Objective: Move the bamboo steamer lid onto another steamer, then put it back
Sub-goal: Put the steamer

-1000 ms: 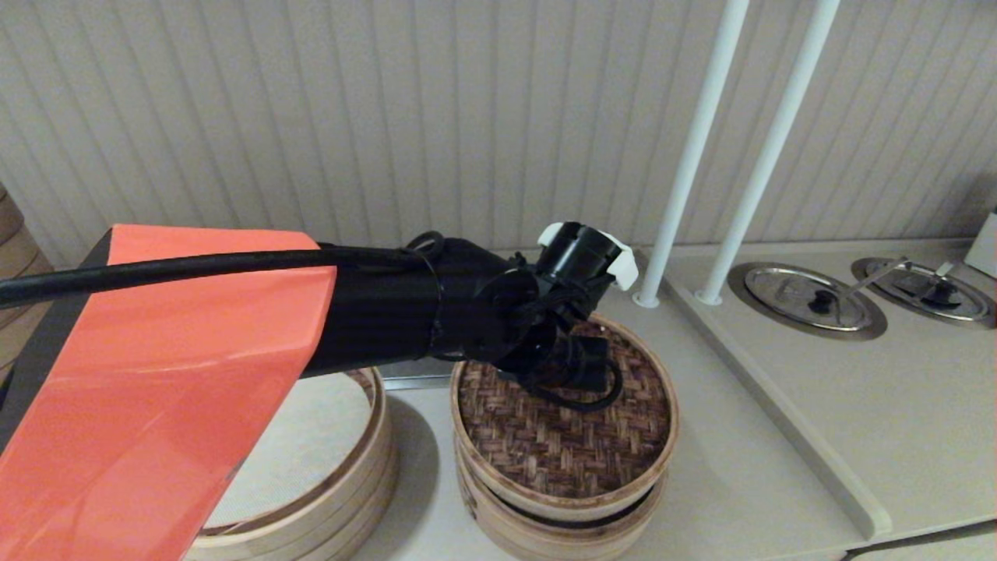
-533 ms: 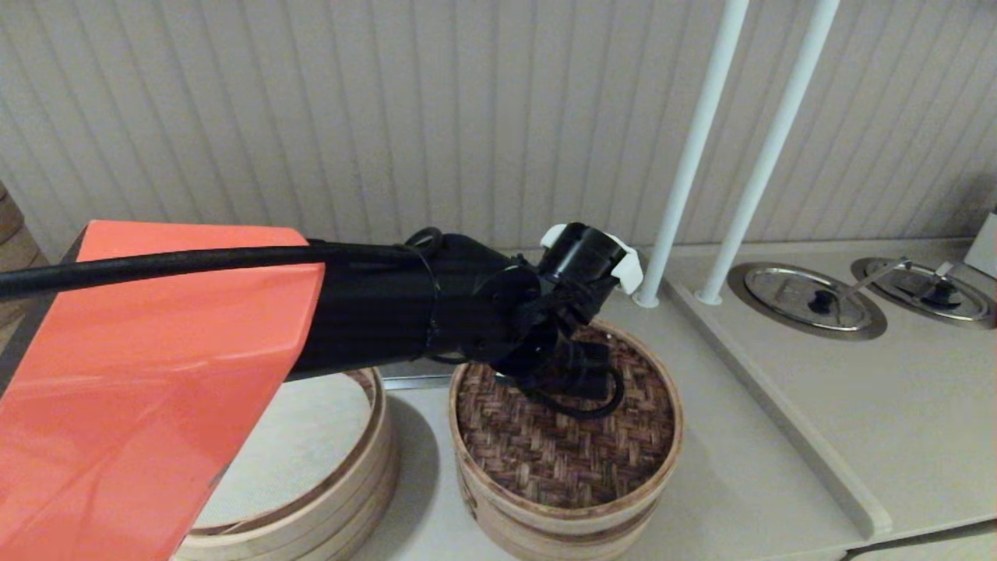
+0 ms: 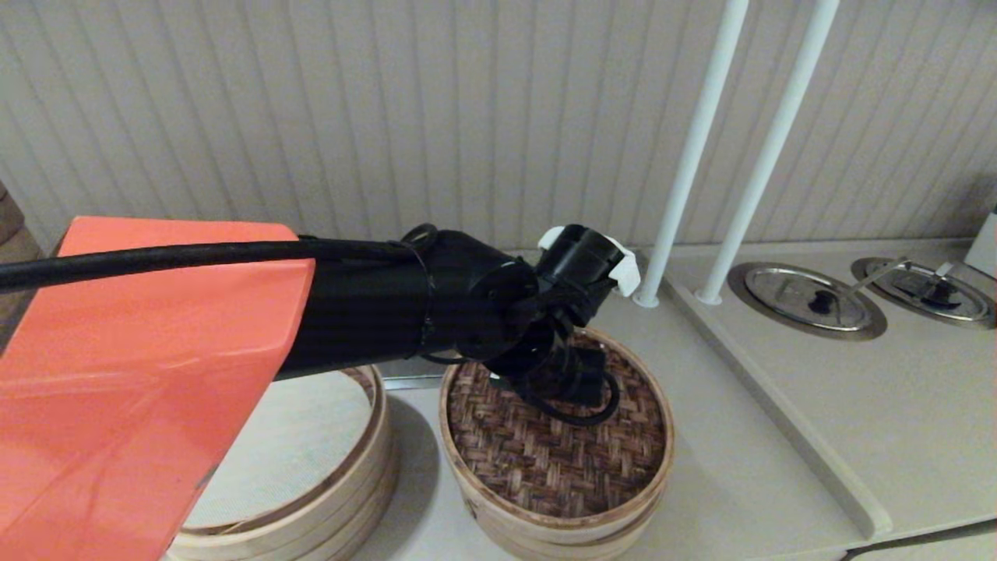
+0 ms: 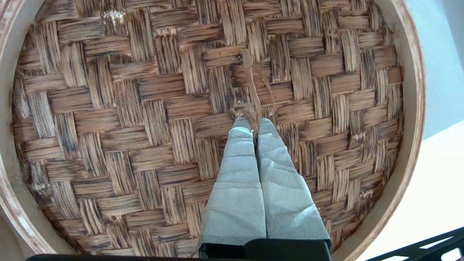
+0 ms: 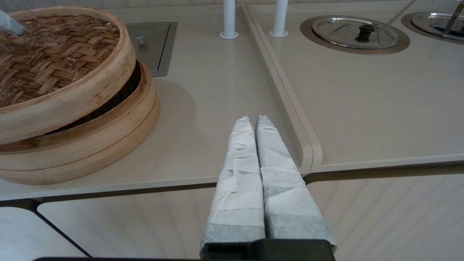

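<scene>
- Since the earlier head frames, we note the bamboo steamer lid point(image 3: 556, 444) has shifted slightly leftward with the left arm and now sits lifted and tilted over the steamer point(image 5: 90, 145) below it.
- We see a dark gap between lid rim and basket wall in the right wrist view.
- Left gripper point(image 4: 253, 125): jaws pressed together on the small fibre loop point(image 4: 250, 90) at the lid's woven centre.
- Right gripper point(image 5: 252, 121): jaws together, holding nothing, low near the table point(image 5: 217, 90) edge, well apart from the steamer.
- Basket with a white liner point(image 3: 311, 460) stands just beside, on the robot's left.
</scene>
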You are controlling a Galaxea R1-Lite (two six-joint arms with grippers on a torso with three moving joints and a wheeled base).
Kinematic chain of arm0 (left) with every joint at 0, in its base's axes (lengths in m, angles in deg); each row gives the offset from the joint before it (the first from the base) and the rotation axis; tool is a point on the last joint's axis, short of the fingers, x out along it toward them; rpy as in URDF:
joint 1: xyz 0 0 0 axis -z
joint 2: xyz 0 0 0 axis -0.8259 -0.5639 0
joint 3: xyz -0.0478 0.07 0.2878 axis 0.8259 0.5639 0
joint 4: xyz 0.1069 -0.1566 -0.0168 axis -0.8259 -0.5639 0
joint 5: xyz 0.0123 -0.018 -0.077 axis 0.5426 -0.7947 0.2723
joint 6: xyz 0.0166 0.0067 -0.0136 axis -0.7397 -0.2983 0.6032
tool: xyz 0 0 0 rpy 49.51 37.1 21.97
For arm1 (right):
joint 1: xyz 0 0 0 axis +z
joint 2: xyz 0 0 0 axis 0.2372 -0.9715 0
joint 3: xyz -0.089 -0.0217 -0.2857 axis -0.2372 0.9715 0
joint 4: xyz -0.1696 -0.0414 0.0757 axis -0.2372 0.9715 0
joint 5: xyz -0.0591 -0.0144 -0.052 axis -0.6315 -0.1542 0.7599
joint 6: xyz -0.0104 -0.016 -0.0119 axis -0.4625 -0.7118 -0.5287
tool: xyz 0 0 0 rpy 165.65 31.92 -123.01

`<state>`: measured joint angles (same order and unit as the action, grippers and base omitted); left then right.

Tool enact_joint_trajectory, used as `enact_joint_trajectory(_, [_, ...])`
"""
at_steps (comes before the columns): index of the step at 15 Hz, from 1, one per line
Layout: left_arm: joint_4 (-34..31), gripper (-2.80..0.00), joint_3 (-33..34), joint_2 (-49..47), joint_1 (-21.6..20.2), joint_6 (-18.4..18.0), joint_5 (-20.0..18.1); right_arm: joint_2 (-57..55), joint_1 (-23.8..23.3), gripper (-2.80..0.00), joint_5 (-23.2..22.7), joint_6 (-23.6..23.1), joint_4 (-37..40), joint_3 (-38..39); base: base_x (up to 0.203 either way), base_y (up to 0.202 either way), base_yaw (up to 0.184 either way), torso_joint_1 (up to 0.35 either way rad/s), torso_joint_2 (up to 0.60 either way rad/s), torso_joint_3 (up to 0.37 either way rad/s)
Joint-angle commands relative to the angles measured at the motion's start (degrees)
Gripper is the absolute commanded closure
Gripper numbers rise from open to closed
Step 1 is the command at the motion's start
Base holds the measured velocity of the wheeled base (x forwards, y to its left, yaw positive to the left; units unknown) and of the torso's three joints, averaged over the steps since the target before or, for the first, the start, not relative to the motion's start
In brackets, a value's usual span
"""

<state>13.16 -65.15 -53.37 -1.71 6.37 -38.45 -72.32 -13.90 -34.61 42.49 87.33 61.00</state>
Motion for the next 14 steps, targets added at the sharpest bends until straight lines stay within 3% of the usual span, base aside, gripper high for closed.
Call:
enact_joint_trajectory(1, [0.5,0.0,-0.2,-1.3,0.0,0.2,0.2,-0.1,0.0,0.0,0.0,0.1,0.0,0.2,0.0,0.0,0.0,0.0,0.0,0.0])
enact_joint_trajectory(14, [5.3,0.0,-0.4,-5.2,-0.1,-1.5,0.3,-0.1,0.0,0.0,0.0,0.0,0.0,0.1,0.0,0.0,0.0,0.0,0.0,0.0])
